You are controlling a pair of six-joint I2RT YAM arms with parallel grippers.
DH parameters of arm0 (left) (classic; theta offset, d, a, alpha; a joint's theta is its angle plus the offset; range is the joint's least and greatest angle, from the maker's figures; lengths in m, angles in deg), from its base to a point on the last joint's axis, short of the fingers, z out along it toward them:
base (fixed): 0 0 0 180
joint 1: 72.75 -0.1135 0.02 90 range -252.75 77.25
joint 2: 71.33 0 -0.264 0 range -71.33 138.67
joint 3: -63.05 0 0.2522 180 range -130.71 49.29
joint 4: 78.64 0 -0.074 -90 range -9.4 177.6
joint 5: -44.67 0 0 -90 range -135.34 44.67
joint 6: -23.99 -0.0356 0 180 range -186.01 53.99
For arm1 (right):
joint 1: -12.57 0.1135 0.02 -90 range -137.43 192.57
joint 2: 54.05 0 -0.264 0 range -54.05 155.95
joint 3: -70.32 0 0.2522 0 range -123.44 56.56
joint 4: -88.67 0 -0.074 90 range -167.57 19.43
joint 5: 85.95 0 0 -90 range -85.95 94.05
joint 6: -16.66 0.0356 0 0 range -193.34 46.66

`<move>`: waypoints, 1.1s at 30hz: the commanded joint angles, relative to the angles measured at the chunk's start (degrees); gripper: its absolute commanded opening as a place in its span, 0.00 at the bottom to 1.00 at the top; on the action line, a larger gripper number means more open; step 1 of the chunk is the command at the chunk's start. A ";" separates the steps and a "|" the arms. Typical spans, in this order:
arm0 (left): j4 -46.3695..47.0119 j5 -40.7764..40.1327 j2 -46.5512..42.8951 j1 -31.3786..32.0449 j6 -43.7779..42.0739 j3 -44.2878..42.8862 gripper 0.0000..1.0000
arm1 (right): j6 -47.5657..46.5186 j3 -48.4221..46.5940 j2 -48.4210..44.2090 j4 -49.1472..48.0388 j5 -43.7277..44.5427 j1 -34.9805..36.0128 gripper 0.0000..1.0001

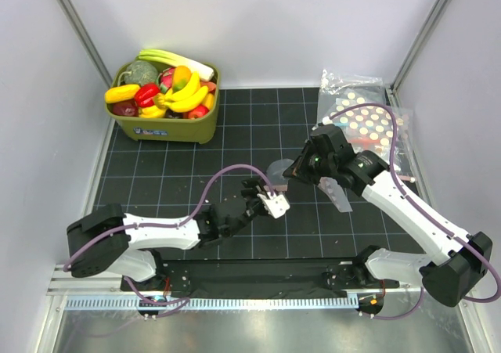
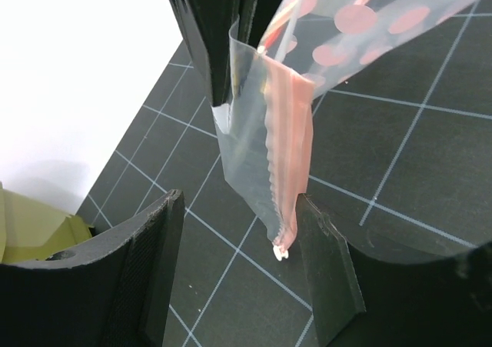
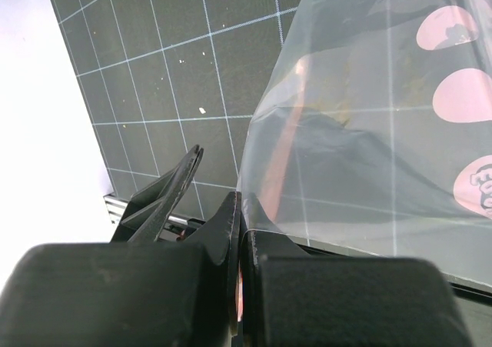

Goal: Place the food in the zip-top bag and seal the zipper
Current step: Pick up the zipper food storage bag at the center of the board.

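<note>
The zip-top bag is clear with a pinkish-red zipper and hangs over the mat. My right gripper is shut on its edge, and the pinch shows in the right wrist view. My left gripper is open. In the left wrist view the zipper's end and a small white slider hang between its fingers, close against the right finger. Pink dots show on or through the plastic. The food sits in the green basket, with the banana bunch and orange-yellow fruit on top.
Larger clear bags with rows of coloured dots lie at the back right. The basket also holds a leek, a red pepper and other toy produce. White walls close in the mat on three sides. A metal rail runs along the near edge.
</note>
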State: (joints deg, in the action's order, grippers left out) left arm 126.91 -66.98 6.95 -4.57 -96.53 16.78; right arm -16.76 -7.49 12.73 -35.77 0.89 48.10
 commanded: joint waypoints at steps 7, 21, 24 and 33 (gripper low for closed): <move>6.74 -4.45 2.58 0.11 -1.20 -2.47 0.63 | 0.73 -0.11 0.10 -1.90 -0.80 0.24 0.01; 8.59 -7.00 6.18 -0.42 -1.47 -5.19 0.46 | 1.34 0.51 0.01 -2.16 -1.67 0.24 0.01; 9.12 -6.65 6.36 -1.03 -0.86 -5.19 0.35 | 1.43 0.59 -0.34 -2.25 -1.94 0.24 0.01; -7.32 0.07 2.85 -3.49 13.97 -11.59 0.00 | 0.38 0.24 -2.18 -1.89 7.98 0.16 0.18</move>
State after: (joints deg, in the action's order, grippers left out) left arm 127.12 -71.62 12.98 -6.43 -91.74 10.96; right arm -15.97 -7.19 12.51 -36.07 2.68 48.10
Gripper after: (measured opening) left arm 0.017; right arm 0.161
